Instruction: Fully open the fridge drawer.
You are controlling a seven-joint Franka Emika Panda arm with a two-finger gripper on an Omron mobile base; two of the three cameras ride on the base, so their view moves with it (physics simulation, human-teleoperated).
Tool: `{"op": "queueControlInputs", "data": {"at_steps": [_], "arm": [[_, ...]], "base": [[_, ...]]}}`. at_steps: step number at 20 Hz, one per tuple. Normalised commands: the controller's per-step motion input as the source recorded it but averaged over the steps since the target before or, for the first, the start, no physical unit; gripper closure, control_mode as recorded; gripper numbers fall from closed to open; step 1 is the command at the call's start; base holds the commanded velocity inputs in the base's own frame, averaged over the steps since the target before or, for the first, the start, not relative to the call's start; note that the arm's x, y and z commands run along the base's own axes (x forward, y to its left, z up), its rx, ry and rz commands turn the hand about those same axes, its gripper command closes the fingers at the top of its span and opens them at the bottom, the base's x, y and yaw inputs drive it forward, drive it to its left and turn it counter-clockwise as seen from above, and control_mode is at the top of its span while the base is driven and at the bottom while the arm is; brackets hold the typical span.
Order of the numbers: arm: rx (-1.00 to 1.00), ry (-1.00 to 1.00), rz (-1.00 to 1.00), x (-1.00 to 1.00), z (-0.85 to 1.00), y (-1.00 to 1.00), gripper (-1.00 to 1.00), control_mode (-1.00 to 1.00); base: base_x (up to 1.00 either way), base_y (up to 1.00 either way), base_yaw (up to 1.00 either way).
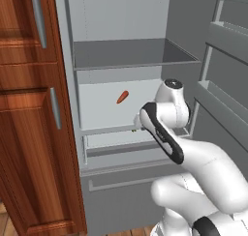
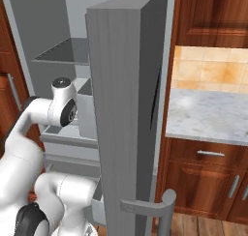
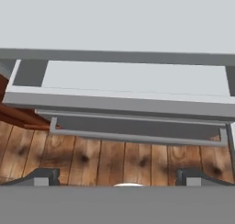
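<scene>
Here the fridge drawer (image 1: 114, 139) sits low in the open fridge, under the shelf with the carrot (image 1: 122, 97), pulled partly out; the arm reaches toward it. The fingers (image 3: 42, 176) are spread apart, grasping nothing, above the drawer (image 3: 133, 78).

White arm (image 1: 203, 167) — dark joints, rounded links.

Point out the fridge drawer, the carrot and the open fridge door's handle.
fridge drawer (image 1: 114, 139): left base view, on its pale floor.
carrot (image 1: 122, 97): left base view, on the middle of its orange body.
door handle (image 2: 163, 207): right base view, on the grey bar near the door's lower edge.
</scene>
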Motion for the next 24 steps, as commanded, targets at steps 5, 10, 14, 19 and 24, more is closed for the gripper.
{"op": "queueControlInputs", "data": {"at_steps": [5, 10, 14, 19, 24], "arm": [[0.00, 0.00, 0.00, 0.36, -0.43, 0.04, -1.00, -1.00], [0.00, 0.00, 0.00, 0.32, -0.37, 0.08, -1.00, -1.00], [0.00, 0.00, 0.00, 0.27, -0.33, 0.16, -1.00, -1.00], [0.00, 0.00, 0.00, 0.22, -0.27, 0.15, -1.00, -1.00], [0.00, 0.01, 0.00, 0.09, -0.33, 0.04, -1.00, -1.00]], "base": [[0.00, 0.00, 0.00], [0.00, 0.00, 0.00], [0.00, 0.00, 0.00], [0.00, 0.00, 0.00], [0.00, 0.00, 0.00]]}}
